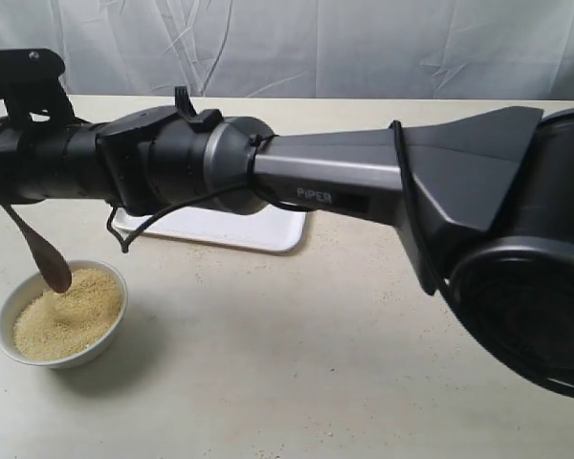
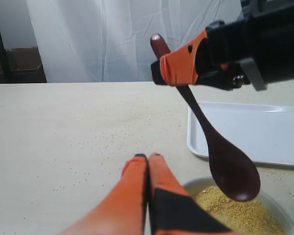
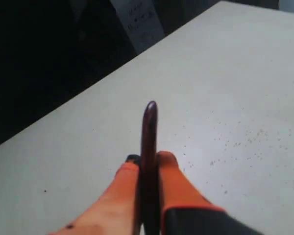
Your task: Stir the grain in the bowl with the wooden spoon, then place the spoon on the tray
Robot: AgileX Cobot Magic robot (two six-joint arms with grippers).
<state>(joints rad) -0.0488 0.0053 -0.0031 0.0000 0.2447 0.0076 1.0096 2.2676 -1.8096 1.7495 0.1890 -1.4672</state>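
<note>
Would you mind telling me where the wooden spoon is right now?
At the exterior view's far left, the spoon hangs from the right hand, its head just over the grain in the bowl, left of the tray.

A creased white curtain hangs along the far edge of the pale beige worktop, which is softly and evenly lit. Beside the curtain, beyond the worktop's edge, a cardboard box sits behind a dark pole.
</note>
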